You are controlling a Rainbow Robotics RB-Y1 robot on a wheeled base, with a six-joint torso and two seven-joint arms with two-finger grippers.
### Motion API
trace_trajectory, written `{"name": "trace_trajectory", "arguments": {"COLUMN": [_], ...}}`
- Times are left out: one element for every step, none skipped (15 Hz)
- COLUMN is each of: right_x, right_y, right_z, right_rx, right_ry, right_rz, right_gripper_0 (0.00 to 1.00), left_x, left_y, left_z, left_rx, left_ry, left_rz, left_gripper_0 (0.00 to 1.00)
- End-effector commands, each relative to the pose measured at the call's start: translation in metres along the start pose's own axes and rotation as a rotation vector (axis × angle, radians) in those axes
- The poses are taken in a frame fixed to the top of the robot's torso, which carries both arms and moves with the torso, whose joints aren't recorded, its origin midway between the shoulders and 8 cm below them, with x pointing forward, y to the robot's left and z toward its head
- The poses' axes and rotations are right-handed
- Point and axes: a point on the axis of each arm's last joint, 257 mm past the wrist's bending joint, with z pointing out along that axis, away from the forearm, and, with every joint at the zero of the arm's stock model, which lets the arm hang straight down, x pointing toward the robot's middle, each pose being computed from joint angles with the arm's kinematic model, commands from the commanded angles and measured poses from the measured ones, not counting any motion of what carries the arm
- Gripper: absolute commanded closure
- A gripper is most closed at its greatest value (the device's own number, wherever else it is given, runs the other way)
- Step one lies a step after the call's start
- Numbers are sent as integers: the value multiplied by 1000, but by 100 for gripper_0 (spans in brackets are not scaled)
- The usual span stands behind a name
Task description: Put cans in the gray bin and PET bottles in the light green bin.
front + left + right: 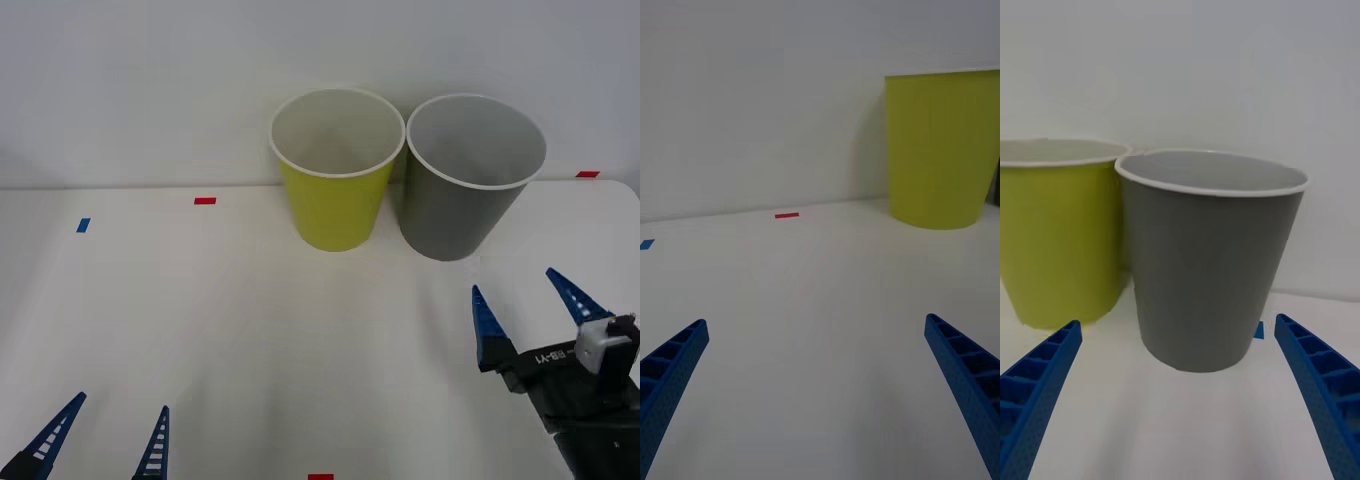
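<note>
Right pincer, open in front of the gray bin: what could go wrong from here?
1. The right pincer is raised, open and empty, facing the gray bin. Moving forward could push or tip the bin.
2. The gray bin and the light green bin stand very close together, rims almost meeting, so a knock to one would likely shift the other.
3. The left pincer is also open and empty, low near the table's front edge.

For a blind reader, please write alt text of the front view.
Light green bin and gray bin stand upright, side by side, at the table's far edge. The open right gripper is before the gray bin, the open left gripper near.
</note>
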Motion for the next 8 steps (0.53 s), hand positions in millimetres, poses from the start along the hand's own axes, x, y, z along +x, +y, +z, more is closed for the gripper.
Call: {"name": "trace_trajectory", "arguments": {"right_x": [28, 32, 37, 41, 44, 47, 46, 44], "right_y": [-1, -5, -9, -13, -14, -15, -18, -16], "right_z": [-30, -38, -46, -54, -61, -66, -67, -67], "right_rx": [34, 52, 66, 82, 98, 125, 135, 129], "right_ry": [25, 38, 53, 67, 75, 82, 78, 71], "right_rz": [-19, -24, -28, -27, -12, -1, 0, 1], "right_gripper_0": [12, 12, 12, 12, 12, 12, 12, 12], "left_x": [0, 0, 0, 0, 0, 0, 0, 0], "left_y": [0, 0, 0, 0, 0, 0, 0, 0], "left_z": [0, 0, 0, 0, 0, 0, 0, 0], "left_rx": [0, 0, 0, 0, 0, 0, 0, 0], "left_ry": [0, 0, 0, 0, 0, 0, 0, 0], "left_rz": [0, 0, 0, 0, 0, 0, 0, 0], "left_gripper_0": [0, 0, 0, 0, 0, 0, 0, 0]}}
